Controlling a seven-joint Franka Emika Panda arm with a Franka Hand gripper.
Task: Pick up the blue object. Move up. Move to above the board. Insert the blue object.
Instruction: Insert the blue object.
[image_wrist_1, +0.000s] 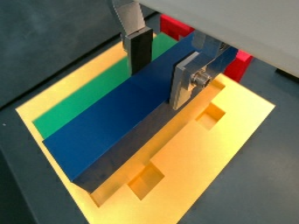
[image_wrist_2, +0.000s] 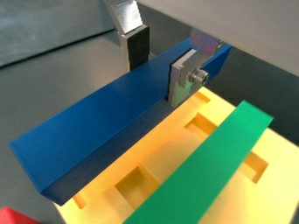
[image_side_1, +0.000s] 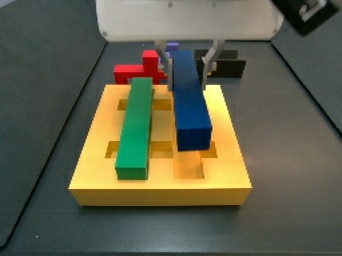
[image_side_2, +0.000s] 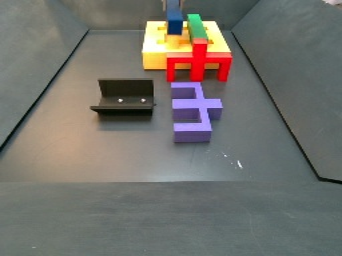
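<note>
The blue object (image_wrist_1: 105, 122) (image_wrist_2: 93, 140) (image_side_1: 193, 115) is held on its long edge just above a groove of the yellow board (image_wrist_1: 222, 131) (image_side_1: 160, 185), rising higher than the green bar (image_side_1: 134, 120) next to it. My gripper (image_wrist_1: 162, 85) (image_wrist_2: 160, 81) (image_side_1: 189, 66) hangs over the bar's far end, closed on it. One finger is on each side of the bar's top edge, and the far dark pad (image_wrist_1: 139, 51) (image_wrist_2: 138, 48) presses against the bar's far side. In a side view the board (image_side_2: 158, 45) lies at the far end, with the blue object (image_side_2: 175, 22) held above it.
The green bar (image_wrist_1: 82, 87) (image_wrist_2: 211, 166) lies in the neighbouring groove. A red piece (image_side_1: 134, 70) (image_side_2: 201, 65) stands against the board. A purple block (image_side_2: 194, 110) and the fixture (image_side_2: 123, 97) (image_side_1: 230, 67) sit on the dark floor. Square cut-outs (image_wrist_1: 146, 179) run along the board's edge.
</note>
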